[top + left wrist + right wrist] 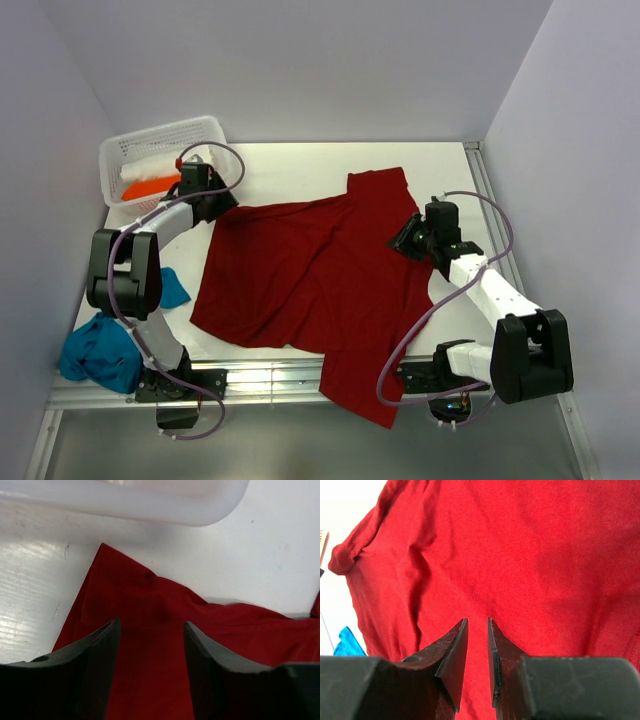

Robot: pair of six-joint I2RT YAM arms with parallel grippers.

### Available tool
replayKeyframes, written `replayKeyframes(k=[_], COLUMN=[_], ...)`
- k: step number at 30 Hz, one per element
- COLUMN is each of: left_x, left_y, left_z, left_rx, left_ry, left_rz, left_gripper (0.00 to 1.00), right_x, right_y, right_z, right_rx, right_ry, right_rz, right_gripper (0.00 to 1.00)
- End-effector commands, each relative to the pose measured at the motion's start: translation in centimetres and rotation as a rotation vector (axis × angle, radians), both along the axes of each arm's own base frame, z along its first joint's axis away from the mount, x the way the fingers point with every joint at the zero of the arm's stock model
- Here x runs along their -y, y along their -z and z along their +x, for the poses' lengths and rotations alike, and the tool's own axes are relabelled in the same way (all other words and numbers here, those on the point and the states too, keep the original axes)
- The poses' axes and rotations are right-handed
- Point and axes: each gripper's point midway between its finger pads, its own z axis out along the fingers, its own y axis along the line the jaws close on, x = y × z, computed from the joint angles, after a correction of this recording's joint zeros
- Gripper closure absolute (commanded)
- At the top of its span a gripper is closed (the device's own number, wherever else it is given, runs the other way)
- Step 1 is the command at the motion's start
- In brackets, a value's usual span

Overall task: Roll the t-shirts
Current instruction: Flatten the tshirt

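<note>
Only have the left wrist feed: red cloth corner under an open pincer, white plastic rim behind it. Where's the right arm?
Observer: The right pincer sits over the right side of the dark red t-shirt, jaws slightly apart, no cloth visibly pinched.
Operator: Is the shirt fully on the table?
Observer: No. It lies spread and wrinkled, but its near end hangs past the front edge of the table, between the two arm bases.
</note>
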Motion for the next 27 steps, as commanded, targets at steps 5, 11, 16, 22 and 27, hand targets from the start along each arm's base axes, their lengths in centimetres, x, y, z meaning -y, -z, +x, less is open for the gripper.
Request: replayKeyframes(k=[5,11,16,22,27], left_x=[1.4,1.4,1.6,1.8,1.6], left_y=[0.5,1.4,2.0,2.7,2.4], left_z=[1.4,1.3,2.0,2.6,4.2], left_rx=[0.003,-0.018,-0.033,-0.040,-0.032], left_ry=[-0.021,-0.044,-0.048,-0.052,-0.070], left_rz=[0.044,0.085,0.119,0.119,0.143], left_gripper=[0.44,0.51,0.73,0.99,1.00], right_x=[0.0,-0.3,-0.6,-0.8,-0.9], right_y=[0.0,0.4,0.7,0.9,1.2], right_z=[1.0,1.6,2.0,2.4,2.4], right_rx=[0.034,0.028,0.028,0.026,0.023], right_ry=[-0.005,-0.022,-0.036,-0.045,-0.050], right_rz=[-0.013,-0.011,-0.003,-0.002,0.000], right_gripper=[0.71,0.71,0.71,0.71,0.71])
